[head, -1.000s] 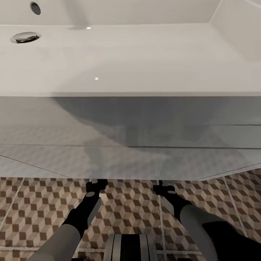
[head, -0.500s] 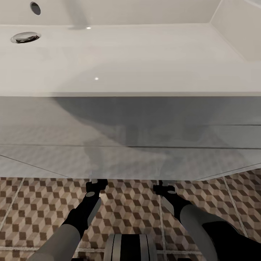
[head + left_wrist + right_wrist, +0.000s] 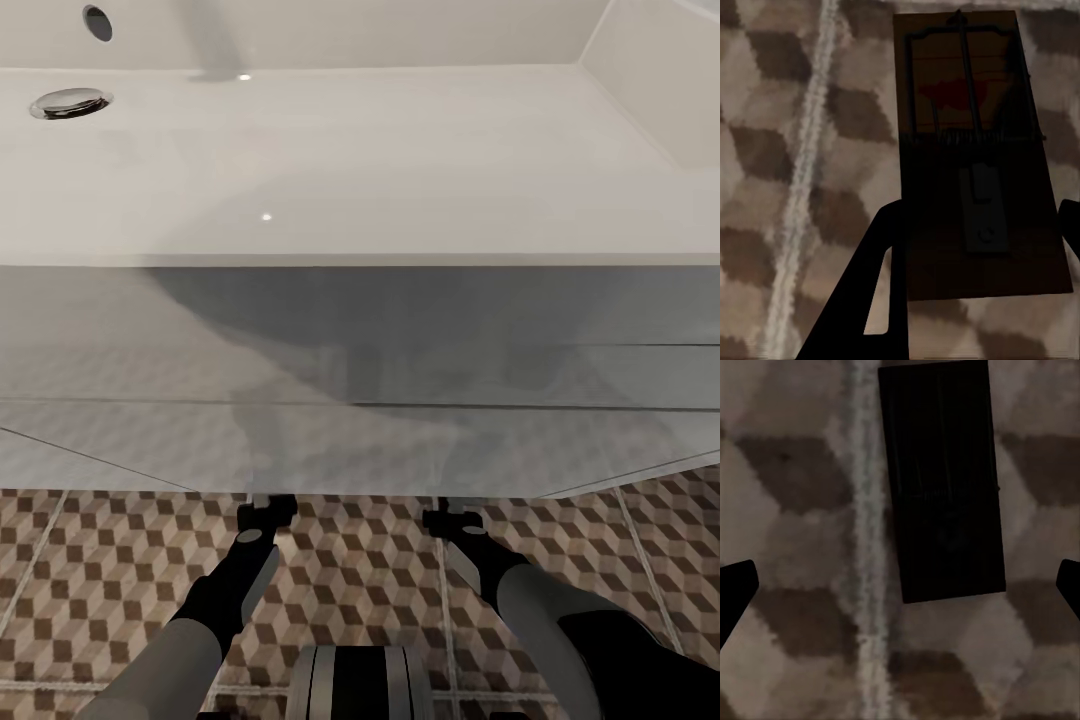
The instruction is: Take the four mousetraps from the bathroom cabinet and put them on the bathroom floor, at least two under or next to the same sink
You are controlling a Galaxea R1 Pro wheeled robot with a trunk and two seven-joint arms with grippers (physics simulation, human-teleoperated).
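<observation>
Mousetraps lie under the sink (image 3: 300, 160) on the bathroom floor (image 3: 360, 570): one mousetrap (image 3: 975, 150) between the left gripper's (image 3: 975, 240) spread fingers, another (image 3: 941, 480) beneath the wide-open right gripper (image 3: 900, 585). Withdrawing carelessly could drag either out.

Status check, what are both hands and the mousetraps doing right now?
Left hand open around mousetrap. Right hand open above second mousetrap. Both under sink.
</observation>
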